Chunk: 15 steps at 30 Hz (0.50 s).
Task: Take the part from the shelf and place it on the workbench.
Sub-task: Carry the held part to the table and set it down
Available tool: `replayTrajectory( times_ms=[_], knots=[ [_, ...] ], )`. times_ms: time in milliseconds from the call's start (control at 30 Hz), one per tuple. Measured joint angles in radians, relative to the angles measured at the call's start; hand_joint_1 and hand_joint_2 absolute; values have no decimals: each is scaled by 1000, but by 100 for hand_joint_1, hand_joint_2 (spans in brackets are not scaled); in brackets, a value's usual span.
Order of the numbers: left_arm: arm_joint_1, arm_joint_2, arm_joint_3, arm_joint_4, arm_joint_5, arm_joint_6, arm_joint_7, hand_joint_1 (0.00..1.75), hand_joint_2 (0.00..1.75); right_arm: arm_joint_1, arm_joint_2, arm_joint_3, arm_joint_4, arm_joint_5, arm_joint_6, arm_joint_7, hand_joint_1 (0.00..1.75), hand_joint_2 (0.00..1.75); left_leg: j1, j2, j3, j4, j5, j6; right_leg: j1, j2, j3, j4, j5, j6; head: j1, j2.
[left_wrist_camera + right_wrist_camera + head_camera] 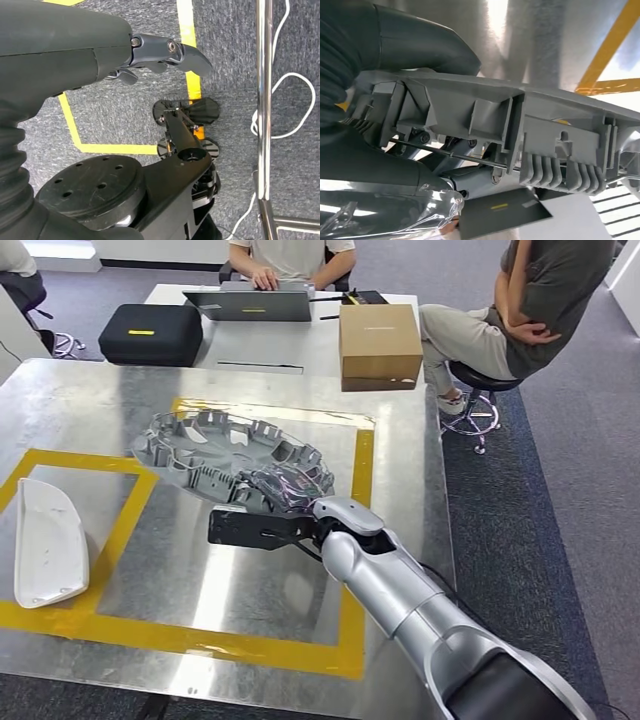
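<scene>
Grey ribbed casting (226, 455) rides gripped at its near edge in our right hand (260, 525), above the steel table (226, 600) inside the yellow tape square (355, 540); we should lower it level and release only once it rests flat.

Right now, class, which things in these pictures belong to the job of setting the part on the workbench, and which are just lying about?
Job: grey part; right hand holding it; workbench.

Lying about: white piece; cardboard box; black case; laptop.
</scene>
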Motion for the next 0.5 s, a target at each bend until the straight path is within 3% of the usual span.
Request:
replayTrajectory(
  times_ms=[267, 500],
  knots=[
    [0, 3, 0, 0, 10, 0, 3, 0, 175, -15, 6, -7, 21, -24, -35, 65, 175, 175, 0, 0, 2, 0, 0, 0, 0, -1, 3, 0, 0, 0, 0, 0],
    [1, 0, -4, 0, 5, 4, 15, 0, 175, 20, 7, -29, -12, 71, -125, 83, 175, 175, 0, 0, 2, 0, 0, 0, 0, -1, 3, -1, 0, 0, 0, 0]
  ],
)
